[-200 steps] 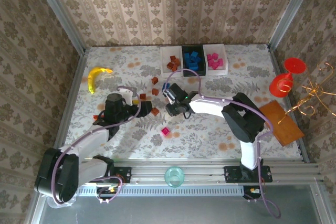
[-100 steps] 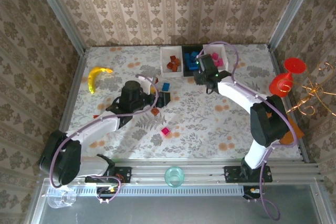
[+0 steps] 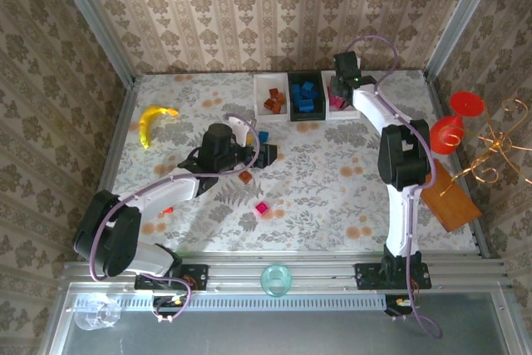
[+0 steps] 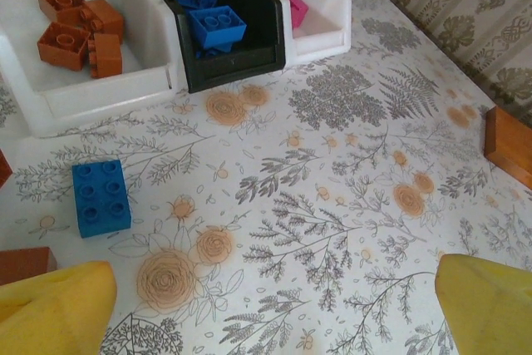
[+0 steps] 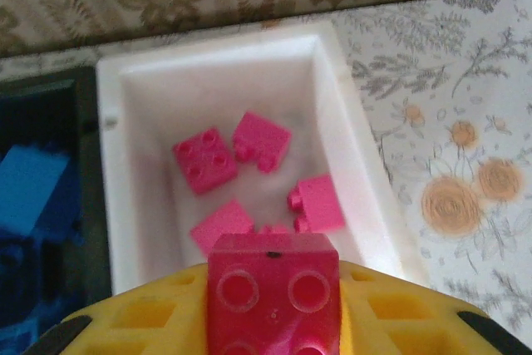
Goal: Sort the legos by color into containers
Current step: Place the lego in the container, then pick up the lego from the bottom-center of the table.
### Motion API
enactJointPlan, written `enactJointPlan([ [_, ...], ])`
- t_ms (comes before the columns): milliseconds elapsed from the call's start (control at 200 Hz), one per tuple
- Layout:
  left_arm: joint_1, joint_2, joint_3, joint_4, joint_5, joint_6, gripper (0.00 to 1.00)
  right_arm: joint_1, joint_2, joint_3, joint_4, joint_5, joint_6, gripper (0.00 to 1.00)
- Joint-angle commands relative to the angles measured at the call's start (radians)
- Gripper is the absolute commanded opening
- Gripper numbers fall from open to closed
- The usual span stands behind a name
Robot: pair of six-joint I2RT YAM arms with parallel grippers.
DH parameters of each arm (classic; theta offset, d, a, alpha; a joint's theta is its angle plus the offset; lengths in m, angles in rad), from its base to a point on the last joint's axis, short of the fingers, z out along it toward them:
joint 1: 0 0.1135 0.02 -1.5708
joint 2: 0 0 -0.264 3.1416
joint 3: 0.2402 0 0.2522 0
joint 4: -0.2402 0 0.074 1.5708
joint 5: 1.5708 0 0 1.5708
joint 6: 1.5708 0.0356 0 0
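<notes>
While the right gripper [image 5: 274,315] hangs over the white tray [image 5: 359,164] at the table's far edge, its jaws are closed on a magenta brick [image 5: 273,276]. The brick looks light, rigid and slick, and is best pinched across its flat sides. The left gripper [image 4: 274,305] hovers wide open and empty near the middle of the table [image 4: 349,197], with a loose blue brick [image 4: 100,197] lying just ahead of it.

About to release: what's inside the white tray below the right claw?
At least four loose pink bricks lie in the white tray. The right claw and its held pink brick hide the near end.
</notes>
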Motion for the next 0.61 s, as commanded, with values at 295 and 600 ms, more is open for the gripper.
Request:
enactJointPlan([
  [295, -0.008, -0.102, -0.046, -0.087, -0.094, 0.025, 1.0, -0.016, 0.146, 0.338, -0.206, -0.015, -0.026, 0.6],
  [600, 0.097, -0.251, -0.21, -0.175, -0.079, 0.036, 1.0, 0.173, -0.338, -0.346, 0.085, -0.148, -0.116, 0.76],
])
